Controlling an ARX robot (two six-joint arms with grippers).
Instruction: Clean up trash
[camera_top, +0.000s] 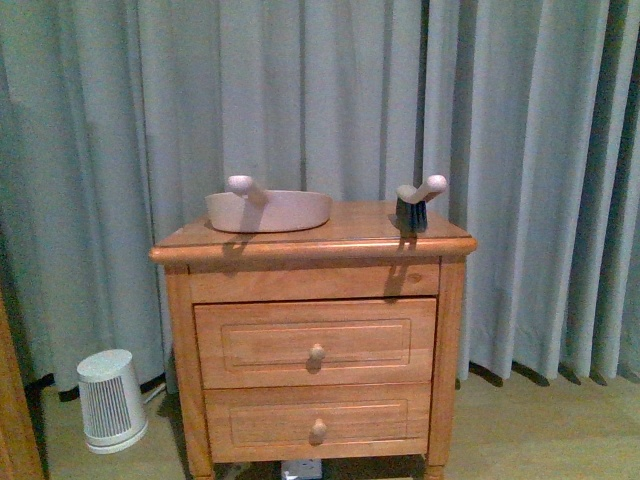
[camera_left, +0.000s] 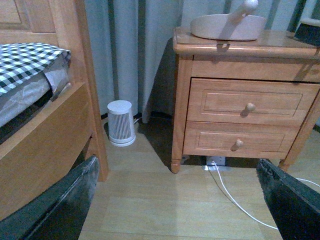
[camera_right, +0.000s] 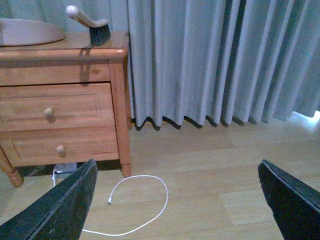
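The trash is not visible in any view. A pinkish dustpan (camera_top: 268, 209) lies on top of the wooden nightstand (camera_top: 315, 300), and a small hand brush (camera_top: 415, 205) with dark bristles stands near the top's right edge. The dustpan (camera_left: 227, 26) and nightstand (camera_left: 240, 105) also show in the left wrist view, the brush (camera_right: 92, 27) in the right wrist view. My left gripper (camera_left: 177, 210) hangs open over bare floor in front of the nightstand. My right gripper (camera_right: 175, 205) is open over the floor to the nightstand's right. Neither arm appears in the front view.
A small white heater (camera_top: 110, 400) stands on the floor left of the nightstand. A wooden bed frame (camera_left: 45, 135) with a checked pillow (camera_left: 27, 62) is further left. A white cable (camera_right: 140, 200) loops across the floor. Grey curtains (camera_top: 520, 150) hang behind.
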